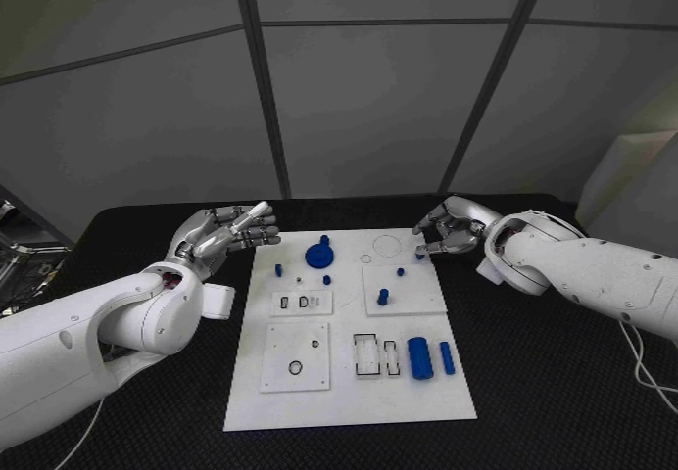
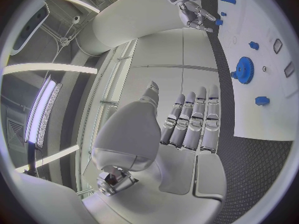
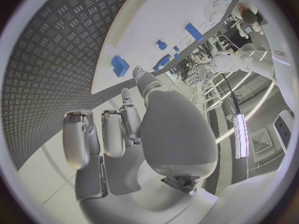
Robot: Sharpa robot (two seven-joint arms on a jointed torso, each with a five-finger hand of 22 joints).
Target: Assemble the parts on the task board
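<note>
White task board [image 1: 424, 401] between both hands — left hand [image 1: 226, 233] fingers apart, right hand [image 1: 450, 227] curled, empty.

Right hand [image 1: 450, 231]: fingers curl inward in head view, contents too small to tell. Task board [image 2: 274, 59] is cut off by the circle's rim in left wrist view; far end of the board also cut in right wrist view. Small blue parts [image 1: 326, 279] near board centre too small to identify. Tabletop [image 1: 565, 392] runs past the frame edges.
</note>
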